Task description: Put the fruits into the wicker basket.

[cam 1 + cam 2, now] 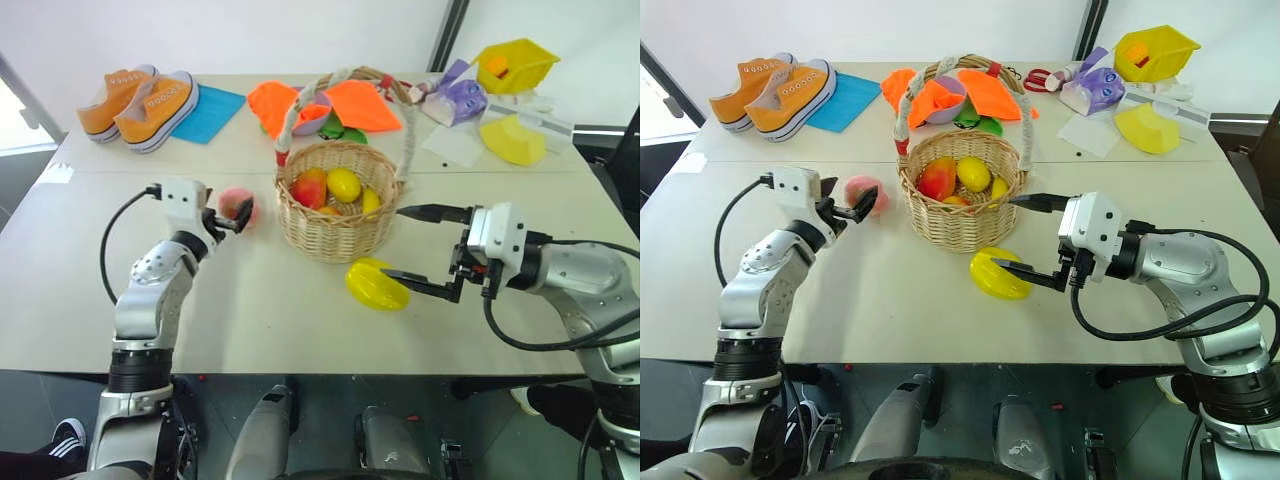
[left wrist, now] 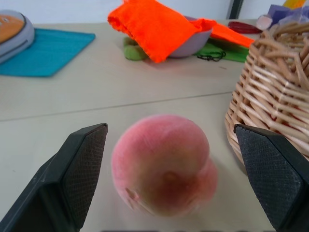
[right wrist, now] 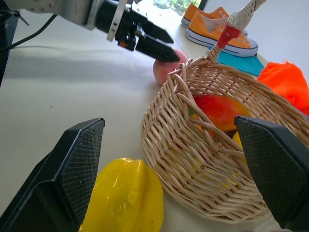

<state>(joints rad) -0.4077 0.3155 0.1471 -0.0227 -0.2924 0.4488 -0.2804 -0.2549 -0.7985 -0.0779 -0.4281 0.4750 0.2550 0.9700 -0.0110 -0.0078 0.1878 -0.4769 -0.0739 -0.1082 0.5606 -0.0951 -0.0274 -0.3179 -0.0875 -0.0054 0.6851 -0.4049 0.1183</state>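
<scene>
Wicker basket (image 1: 336, 212) mid-table, already holding several fruits. Peach (image 1: 239, 207) on the table just left of the basket, framed by the wide-apart fingers of the left gripper (image 1: 238, 215) but not yet gripped. Starfruit (image 1: 376, 284) just in front of the basket; right gripper (image 1: 412, 250) beside it, jaws spread, empty. Best to ease forward until the pads bracket the peach's widest part, then close gently, clear of the basket wall.

Both silver-grey jointed metal arms (image 1: 150, 300) end in white box-shaped wrist housings (image 1: 183, 203) with textured black wedge fingers (image 2: 82, 164); looping black cables (image 1: 108, 250) run alongside.
</scene>
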